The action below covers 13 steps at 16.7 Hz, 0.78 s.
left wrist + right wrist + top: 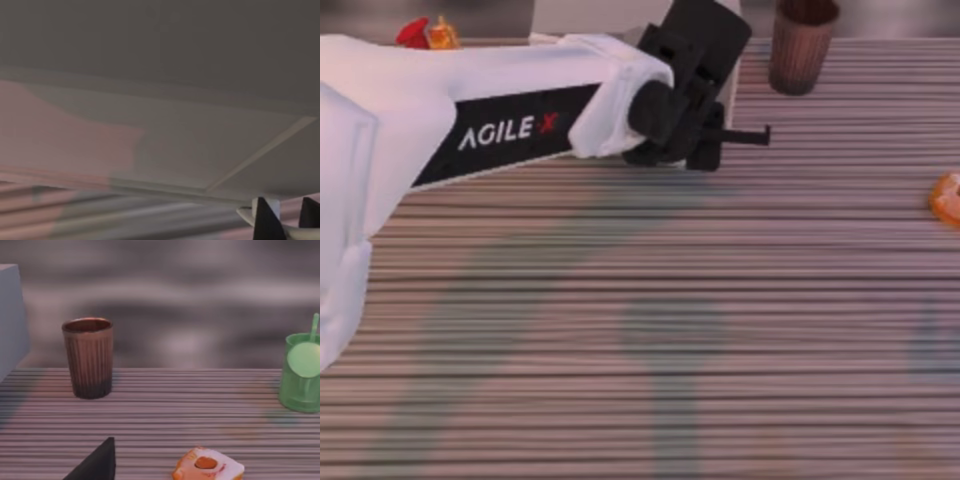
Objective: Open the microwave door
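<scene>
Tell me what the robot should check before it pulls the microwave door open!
1. Left gripper reaches the microwave at the table's far edge: ok.
2. Fingers closed on the microwave door: cannot tell; the left wrist view shows only its panel up close.
3. Brown cup clear of the door's swing: cannot tell; it stands close, to the right of the gripper.
4. Right arm out of the way: ok; absent from the top view.
5. Orange food item clear: ok, far right.

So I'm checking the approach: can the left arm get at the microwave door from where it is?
Probably yes: the left gripper is already at the microwave, whose door fills the left wrist view, with nothing between.
</scene>
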Tool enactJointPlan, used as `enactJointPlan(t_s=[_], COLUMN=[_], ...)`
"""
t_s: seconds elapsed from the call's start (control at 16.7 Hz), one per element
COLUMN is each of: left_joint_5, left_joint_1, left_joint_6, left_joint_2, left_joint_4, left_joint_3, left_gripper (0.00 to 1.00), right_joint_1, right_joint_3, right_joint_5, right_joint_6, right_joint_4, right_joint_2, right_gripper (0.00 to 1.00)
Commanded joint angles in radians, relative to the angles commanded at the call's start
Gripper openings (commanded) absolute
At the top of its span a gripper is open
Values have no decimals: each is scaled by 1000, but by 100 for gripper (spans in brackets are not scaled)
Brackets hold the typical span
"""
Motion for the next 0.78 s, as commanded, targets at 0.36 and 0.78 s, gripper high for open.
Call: enactJointPlan(t_s=[0.36,0.78], left_joint_5=[8,51], left_joint_1=[-8,11], left_joint_6=[-2,68], left_joint_2=[5,-55], left_joint_4=[1,53], left_joint_3=[-4,-87], left_gripper=[0,0], right_joint_1=[0,0], right_joint_3=[0,0], right_joint_5=[0,0], right_joint_6=[0,0], right_joint_4=[0,0], right_joint_2=[0,0], right_gripper=[100,100])
